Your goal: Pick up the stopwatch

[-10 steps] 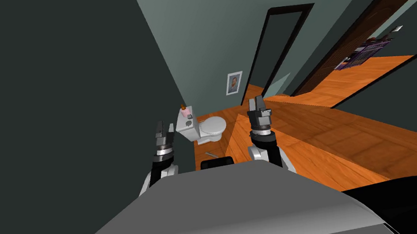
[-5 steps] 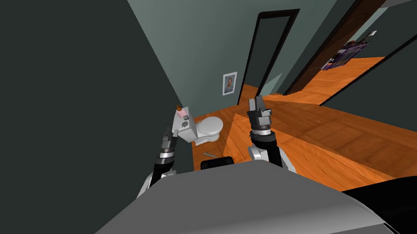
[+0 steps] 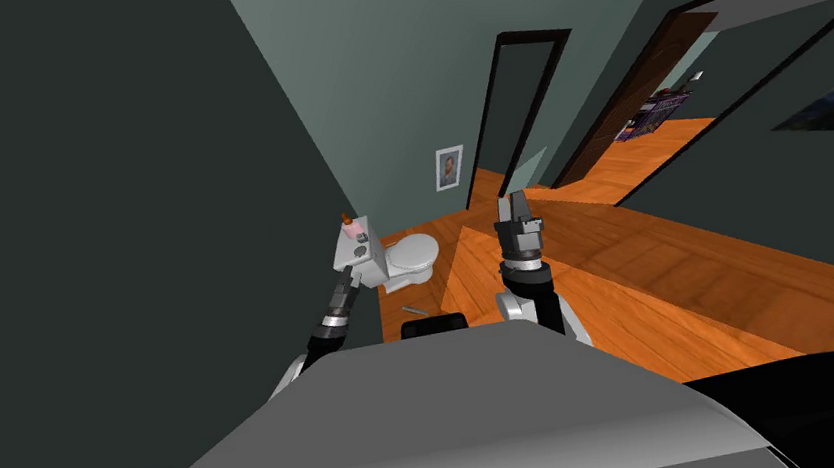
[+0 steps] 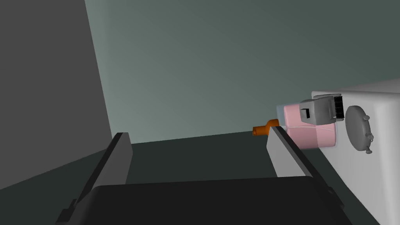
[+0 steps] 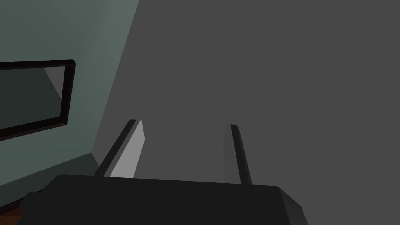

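Note:
The stopwatch (image 4: pixel 358 129) is a grey round disc with small knobs. It lies on the lid of a white toilet tank (image 4: pixel 377 179), beside a pink bottle (image 4: pixel 312 134) with an orange cap and a small grey box (image 4: pixel 318 110). My left gripper (image 4: pixel 199 144) is open, with nothing between its fingers. One finger (image 4: pixel 287 156) sits close to the pink bottle, and the stopwatch lies off to that side, beyond it. In the head view the left gripper (image 3: pixel 347 273) reaches up to the tank's near side, just below the stopwatch (image 3: pixel 362 250). My right gripper (image 3: pixel 513 201) is held up, open and empty.
The white toilet bowl (image 3: pixel 411 255) stands to the right of the tank, on an orange wood floor. A dark wall runs close along the left. A small grey item (image 3: pixel 412 308) lies on the floor. A framed picture (image 3: pixel 448 168) and a black-framed doorway (image 3: pixel 515 112) are on the far wall.
My left arm has swung inward to the right, bringing its gripper up to the toilet tank. My head view has swung, shifting the room leftward. The right arm has stayed put.

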